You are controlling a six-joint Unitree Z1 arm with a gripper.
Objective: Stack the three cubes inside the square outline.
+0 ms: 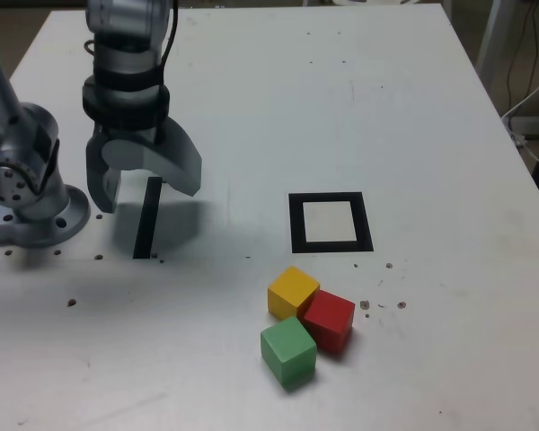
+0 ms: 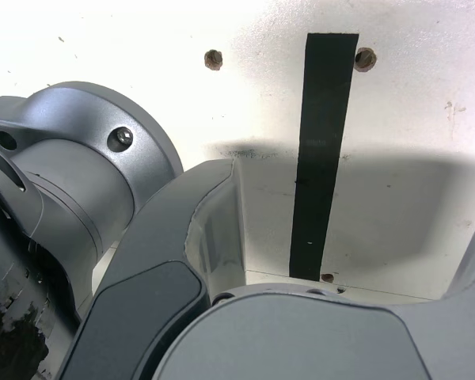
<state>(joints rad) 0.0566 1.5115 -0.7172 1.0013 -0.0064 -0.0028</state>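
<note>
Gripper [image 1: 144,184] spread wide, empty — over the black strip [image 1: 147,218] (cubes [image 1: 307,324] clustered near the square outline [image 1: 331,222]).

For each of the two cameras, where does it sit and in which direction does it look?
Exterior view: off the arm, above the table, looking down at the cubes, square outline, arm base and open gripper.
Wrist view: on the wrist, looking down between the empty jaws; gripper and arm base show.
Shared: black strip, gripper, base.
</note>
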